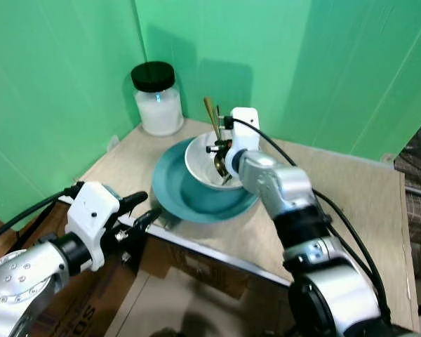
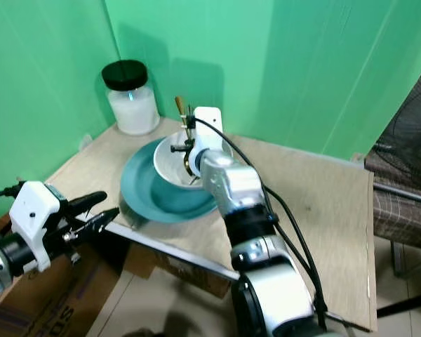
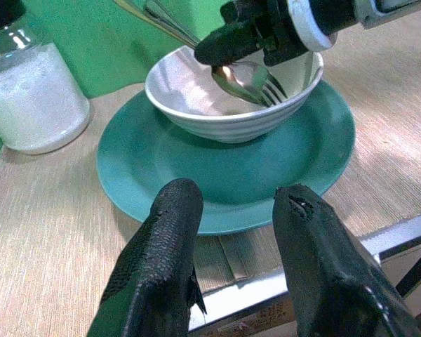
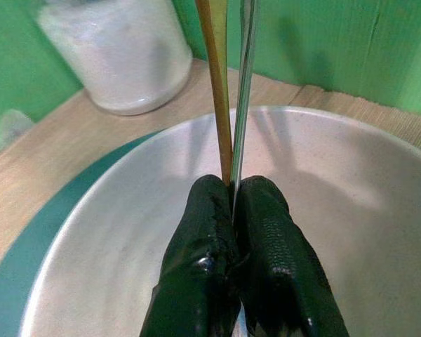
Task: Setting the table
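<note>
Two utensils, a gold-handled spoon [image 4: 214,84] and a silver fork [image 4: 243,91], we see pinched in the right gripper [image 4: 235,203], heads inside the white ribbed bowl [image 3: 196,91] on the round teal plate [image 3: 266,175]. Left gripper [image 3: 231,210] hovers open at the wooden table [image 1: 351,196] edge, just beside the plate. White-filled glass jar [image 1: 158,105] stands behind.
</note>
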You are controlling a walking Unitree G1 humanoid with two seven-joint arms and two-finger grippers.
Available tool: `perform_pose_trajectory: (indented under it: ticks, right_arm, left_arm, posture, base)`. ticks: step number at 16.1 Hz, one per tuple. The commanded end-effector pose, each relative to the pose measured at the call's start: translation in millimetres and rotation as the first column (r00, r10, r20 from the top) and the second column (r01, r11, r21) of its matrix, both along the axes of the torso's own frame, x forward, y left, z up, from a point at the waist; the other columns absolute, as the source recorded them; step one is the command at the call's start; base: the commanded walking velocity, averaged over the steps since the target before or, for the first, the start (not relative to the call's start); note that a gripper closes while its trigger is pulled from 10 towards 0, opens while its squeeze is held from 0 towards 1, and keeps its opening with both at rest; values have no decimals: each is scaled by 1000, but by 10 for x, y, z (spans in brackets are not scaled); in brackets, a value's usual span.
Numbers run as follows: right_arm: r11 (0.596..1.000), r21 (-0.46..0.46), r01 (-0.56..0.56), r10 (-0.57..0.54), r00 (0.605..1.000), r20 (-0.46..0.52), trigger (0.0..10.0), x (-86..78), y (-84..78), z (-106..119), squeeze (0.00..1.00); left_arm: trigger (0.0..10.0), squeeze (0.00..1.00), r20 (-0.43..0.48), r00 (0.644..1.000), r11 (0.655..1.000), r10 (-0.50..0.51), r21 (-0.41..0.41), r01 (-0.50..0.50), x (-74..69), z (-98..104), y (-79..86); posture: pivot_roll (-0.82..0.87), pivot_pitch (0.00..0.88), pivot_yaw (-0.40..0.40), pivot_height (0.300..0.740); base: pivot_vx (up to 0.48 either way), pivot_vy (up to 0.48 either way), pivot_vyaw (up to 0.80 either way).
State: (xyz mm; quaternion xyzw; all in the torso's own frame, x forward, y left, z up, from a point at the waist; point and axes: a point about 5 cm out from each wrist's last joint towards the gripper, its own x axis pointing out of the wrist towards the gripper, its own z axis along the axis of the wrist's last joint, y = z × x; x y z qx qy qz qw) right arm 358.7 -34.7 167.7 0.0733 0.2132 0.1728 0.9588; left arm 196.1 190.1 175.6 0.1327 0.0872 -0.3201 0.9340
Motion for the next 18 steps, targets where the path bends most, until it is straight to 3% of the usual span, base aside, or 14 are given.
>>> perform_pose_trajectory:
  ticks: [1,2,3,4,11,12,13,14,18]
  right_arm:
    - [998,47,-32,32,999,-6,0,-69,67,41,0]
    - [997,55,-44,45,999,-8,2353,-108,23,61,0]
    - [997,54,-56,56,998,-7,2353,-124,12,63,0]
    - [996,47,-70,70,997,-8,10000,-163,-1,55,0]
    - [997,59,-57,58,998,-9,10000,-180,43,76,0]
    - [996,64,-55,56,998,-5,10000,-170,58,82,502]
    - [996,75,-38,38,999,7,10000,-154,65,93,886]
    - [996,76,-43,43,999,6,10000,-154,73,89,1000]
    - [996,70,-56,56,998,7,10000,-158,113,88,1000]
  left_arm:
    - [10000,0,14,1000,1000,-3,11,3,-15,39,23]
    - [10000,0,12,1000,1000,-3,11,3,-16,37,26]
    - [10000,0,11,1000,1000,-4,11,4,-17,33,27]
    - [10000,0,8,1000,1000,-8,11,8,-18,23,27]
    - [10000,0,5,1000,1000,0,22,0,-26,11,74]
    - [10000,0,4,1000,1000,2,23,-2,-35,8,80]
    - [10000,0,1,1000,1000,5,25,-5,-42,3,93]
    - [10000,0,-2,1000,1000,7,29,-6,-45,-2,104]
    - [10000,0,-2,1000,999,24,43,-23,-44,8,180]
  posture:
    - [16,55,77,740]
    - [13,57,80,740]
    - [13,57,80,740]
    - [11,56,81,740]
    - [20,58,76,740]
    - [21,59,75,740]
    - [23,60,76,740]
    - [26,60,75,740]
    - [26,61,72,740]
  base:
    - [0,0,0]
    - [0,0,0]
    - [0,0,0]
    - [0,0,0]
    - [0,0,0]
    - [0,0,0]
    - [0,0,0]
    - [0,0,0]
    - [0,0,0]
